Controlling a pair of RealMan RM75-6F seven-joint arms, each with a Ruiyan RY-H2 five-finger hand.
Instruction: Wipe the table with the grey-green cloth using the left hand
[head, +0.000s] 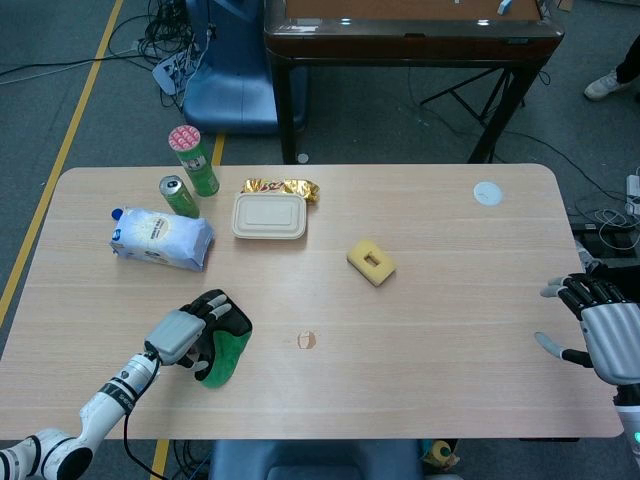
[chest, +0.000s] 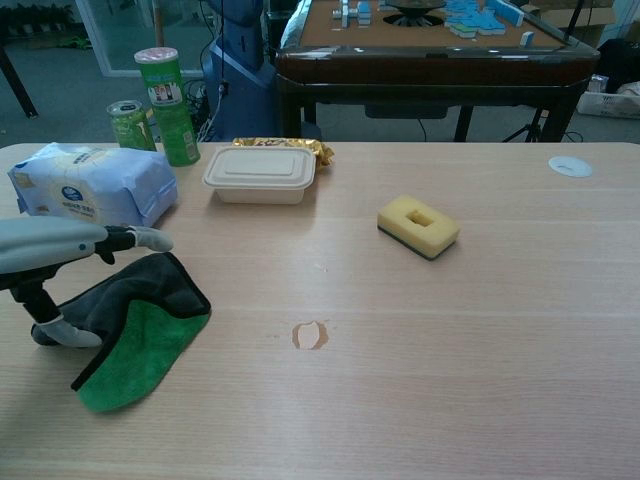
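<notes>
The grey-green cloth (head: 228, 347) lies crumpled on the front left of the wooden table (head: 440, 320), dark grey side up with a green flap folded out; in the chest view the cloth (chest: 145, 315) shows at the left. My left hand (head: 186, 333) hovers over the cloth's left part, fingers stretched out and apart, holding nothing. In the chest view the left hand (chest: 55, 250) sits just above the cloth with its thumb hanging down by the cloth's left edge. My right hand (head: 601, 334) is open beside the table's right edge, in the head view only.
At the back left stand a tall green tube (head: 193, 160) and a small can (head: 178, 196), with a blue-white tissue pack (head: 160, 238) in front. A beige lidded box (head: 268, 215), a gold wrapper (head: 282, 187) and a yellow sponge (head: 371, 262) lie mid-table. A small mark (head: 307, 340) shows right of the cloth.
</notes>
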